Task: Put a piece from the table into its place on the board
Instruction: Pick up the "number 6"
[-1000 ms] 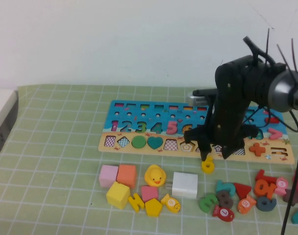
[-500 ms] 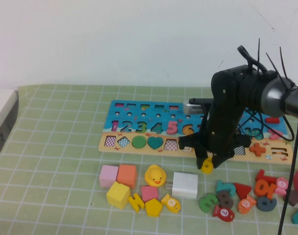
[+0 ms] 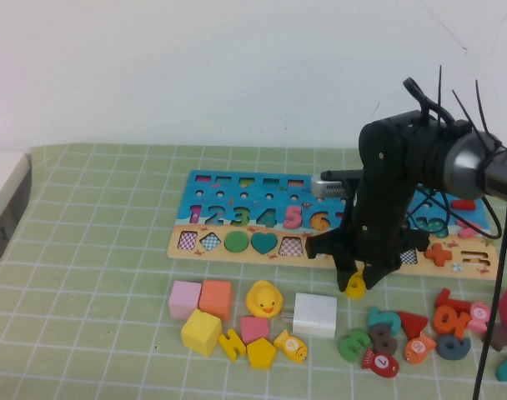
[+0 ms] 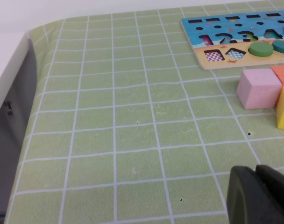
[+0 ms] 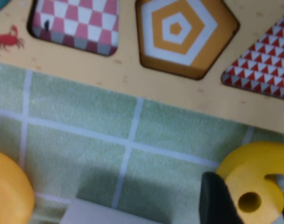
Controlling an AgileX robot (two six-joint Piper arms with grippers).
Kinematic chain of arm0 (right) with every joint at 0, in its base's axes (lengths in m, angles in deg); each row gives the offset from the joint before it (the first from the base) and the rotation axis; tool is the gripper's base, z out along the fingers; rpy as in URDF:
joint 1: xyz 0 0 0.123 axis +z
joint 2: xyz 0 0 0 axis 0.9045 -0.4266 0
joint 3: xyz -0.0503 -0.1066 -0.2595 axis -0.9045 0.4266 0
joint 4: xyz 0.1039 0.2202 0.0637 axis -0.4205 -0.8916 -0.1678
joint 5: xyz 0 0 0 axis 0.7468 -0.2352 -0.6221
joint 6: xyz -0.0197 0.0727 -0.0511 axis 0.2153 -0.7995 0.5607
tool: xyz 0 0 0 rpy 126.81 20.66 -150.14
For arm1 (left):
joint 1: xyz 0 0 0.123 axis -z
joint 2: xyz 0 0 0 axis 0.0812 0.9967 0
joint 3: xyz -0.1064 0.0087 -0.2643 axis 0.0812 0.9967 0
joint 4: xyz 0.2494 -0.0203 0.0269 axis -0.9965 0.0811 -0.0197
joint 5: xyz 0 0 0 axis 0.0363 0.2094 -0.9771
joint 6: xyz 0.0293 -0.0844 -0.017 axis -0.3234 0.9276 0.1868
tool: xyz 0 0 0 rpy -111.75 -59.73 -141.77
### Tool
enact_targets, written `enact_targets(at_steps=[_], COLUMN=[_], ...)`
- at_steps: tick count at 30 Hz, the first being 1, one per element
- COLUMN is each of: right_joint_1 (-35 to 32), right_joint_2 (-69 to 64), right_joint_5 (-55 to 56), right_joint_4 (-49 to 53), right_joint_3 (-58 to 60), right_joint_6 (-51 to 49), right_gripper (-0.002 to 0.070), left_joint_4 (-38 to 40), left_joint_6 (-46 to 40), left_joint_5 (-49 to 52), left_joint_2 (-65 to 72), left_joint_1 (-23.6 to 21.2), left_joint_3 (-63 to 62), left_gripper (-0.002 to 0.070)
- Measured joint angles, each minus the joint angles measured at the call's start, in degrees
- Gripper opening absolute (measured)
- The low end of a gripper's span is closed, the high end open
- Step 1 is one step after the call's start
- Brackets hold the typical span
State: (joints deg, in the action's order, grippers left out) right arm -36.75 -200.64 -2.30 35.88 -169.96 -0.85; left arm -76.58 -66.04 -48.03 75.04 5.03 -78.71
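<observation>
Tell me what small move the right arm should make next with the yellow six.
Probably lift straight up a little. The right tool sits low around the yellow 6 on the mat, just in front of the board. The left tool hangs apart over bare mat.

Lab test bench indicated: gridded green mat on surface (image 3: 95, 217), bare white wall (image 3: 195, 67), cabled robot arm (image 3: 404, 167).

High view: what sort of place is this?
Probably a robot test bench, not a home: a grid-marked green mat, plain white backdrop, a puzzle board with scattered toy pieces, and the right claw working among them.
</observation>
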Motion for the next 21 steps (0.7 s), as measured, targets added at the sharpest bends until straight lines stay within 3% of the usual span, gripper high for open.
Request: enact_targets(at_steps=[13, 21], right_joint_1=[0.0, 0.0], right_joint_2=[0.3, 0.4], right_joint_5=[-1.6, -3.8], right_joint_4=[0.0, 0.0], right_joint_3=[-0.3, -7.0], right_joint_6=[2.7, 3.9], right_gripper=[0.0294, 0.0294], left_joint_4=[0.0, 0.0], left_joint_6=[0.0, 0.0], left_joint_5=[0.0, 0.0], left_joint_2=[0.0, 0.0], left_joint_1=[0.0, 0.0], left_joint_3=[0.0, 0.0], left_gripper=[-0.0002, -0.0002])
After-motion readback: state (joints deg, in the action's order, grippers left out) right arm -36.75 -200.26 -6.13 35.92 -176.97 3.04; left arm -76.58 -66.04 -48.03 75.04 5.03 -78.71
